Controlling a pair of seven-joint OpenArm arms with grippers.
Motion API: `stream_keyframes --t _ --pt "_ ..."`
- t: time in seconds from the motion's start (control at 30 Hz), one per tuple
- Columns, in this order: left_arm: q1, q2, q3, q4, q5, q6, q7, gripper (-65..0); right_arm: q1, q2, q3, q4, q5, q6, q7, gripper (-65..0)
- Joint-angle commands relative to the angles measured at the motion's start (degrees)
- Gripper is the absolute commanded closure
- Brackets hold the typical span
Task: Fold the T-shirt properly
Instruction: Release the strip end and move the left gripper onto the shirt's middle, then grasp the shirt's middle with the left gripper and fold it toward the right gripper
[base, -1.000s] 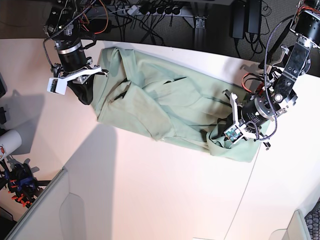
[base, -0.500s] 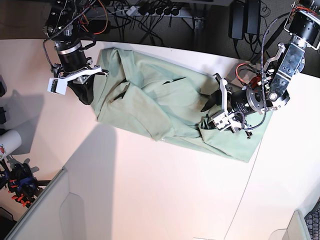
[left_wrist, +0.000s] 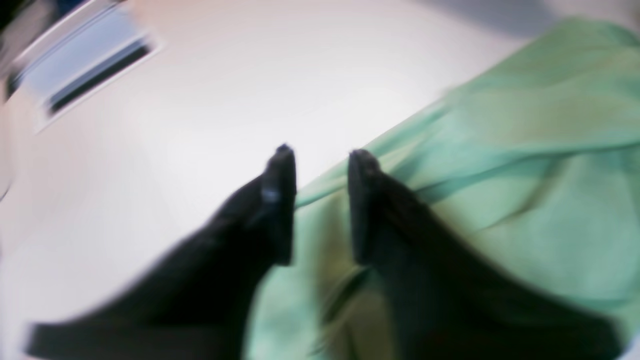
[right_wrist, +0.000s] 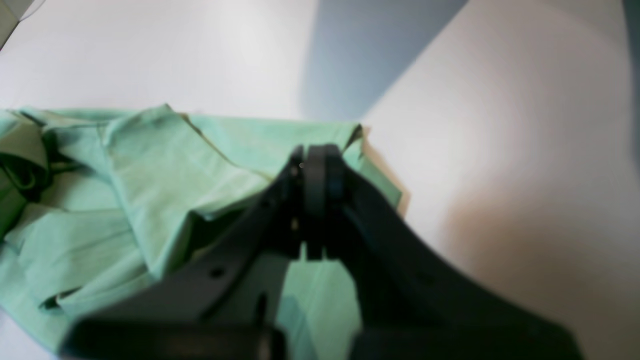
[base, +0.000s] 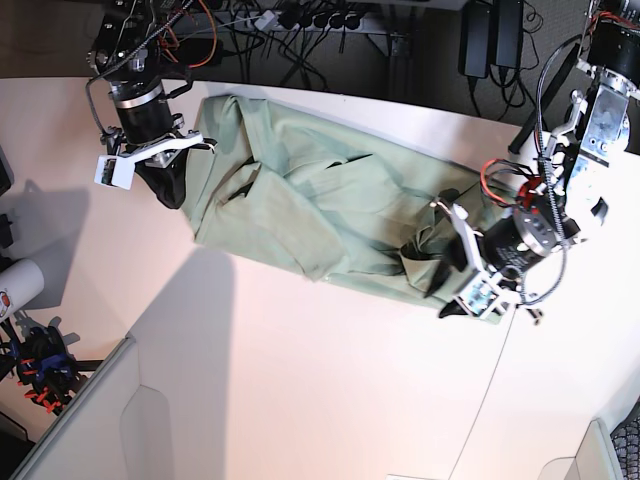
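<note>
Right end effector (right_wrist: 315, 165) hovers shut near the T-shirt (base: 330, 205) corner; left end effector (left_wrist: 316, 200), narrowly parted, should straddle the hem squarely.

Right gripper (right_wrist: 315, 165) sits at the far left with its jaws pressed tight together; left gripper (left_wrist: 317, 202) angles down on the right, a clear gap between its fingers.

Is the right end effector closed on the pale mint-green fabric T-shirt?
No, its dark fingers meet without pinching the T-shirt's edge.
</note>
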Motion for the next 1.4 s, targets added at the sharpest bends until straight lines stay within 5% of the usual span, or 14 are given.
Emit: stream_keyframes --t 0.0,0.07,0.37,0.53,0.83,1.03,1.2,1.37 --pt "-0.9 -0.9 -1.5 -0.1 -0.6 0.5 -1.2 -6.7 0.3 0.7 0.4 1.0 0.7 0.2 1.4 0.0" --pt "-0.5 -2.3 -3.0 -2.2 -0.6 0.5 -2.6 0.0 0.3 0.7 0.4 1.0 0.7 0.2 1.4 0.0" --pt "3.5 -1.8 -3.2 -9.0 3.0 0.5 -7.8 0.0 0.3 0.7 0.4 1.0 0.7 0.2 1.4 0.0" --pt "3.5 -1.8 -3.2 -10.8 5.3 4.3 -8.4 0.0 0.3 0.7 0.4 1.0 0.7 0.2 1.4 0.0" --pt "4.3 -1.8 -3.2 -10.8 7.6 4.2 -7.7 0.0 0.3 0.7 0.4 1.0 0.7 0.2 1.3 0.0" --pt "6.4 -1.8 -3.2 -10.8 7.5 1.6 -8.0 0.0 0.3 0.7 0.4 1.0 0.8 0.2 1.4 0.0" --pt "6.4 -1.7 -2.4 -10.6 4.3 -3.8 -8.5 0.0 0.3 0.7 0.4 1.0 1.2 0.2 1.4 0.0" --pt "6.4 0.4 -1.1 -9.4 3.7 -3.9 -8.5 0.0 0.3 0.7 0.4 1.0 1.2 0.2 1.4 0.0"
